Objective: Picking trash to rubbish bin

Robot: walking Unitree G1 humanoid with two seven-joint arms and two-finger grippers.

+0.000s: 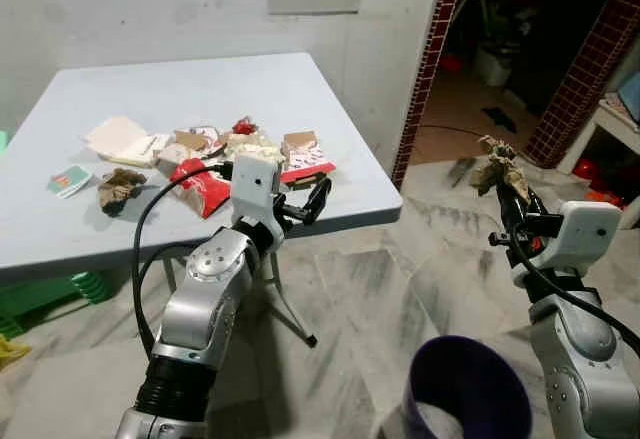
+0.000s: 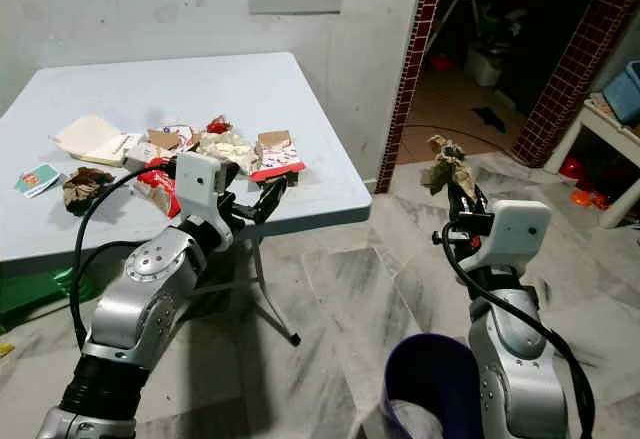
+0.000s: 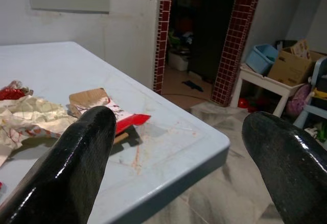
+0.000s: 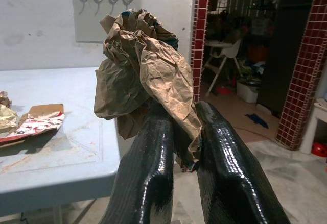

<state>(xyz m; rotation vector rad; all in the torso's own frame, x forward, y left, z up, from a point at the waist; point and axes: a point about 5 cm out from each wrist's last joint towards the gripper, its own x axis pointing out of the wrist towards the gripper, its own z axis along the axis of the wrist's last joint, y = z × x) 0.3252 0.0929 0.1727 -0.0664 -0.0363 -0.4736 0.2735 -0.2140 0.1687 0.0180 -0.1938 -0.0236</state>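
While empty left pincer [image 1: 318,199] gapes, right pincer [image 4: 176,147] clamped on crumpled brown paper [image 4: 140,66]; wrapper [image 3: 110,114] print unreadable.

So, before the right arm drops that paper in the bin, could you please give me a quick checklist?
1. Crumpled brown paper held firmly between the right gripper fingers: ok.
2. Paper directly above the purple bin: not ok; the bin sits lower and nearer the robot.
3. Bin mouth open and upright: ok.
4. Left gripper open, holding nothing, over the table edge: ok.
5. More trash waiting: ok; red wrapper and other scraps lie on the table.
6. How full the bin is: cannot tell.
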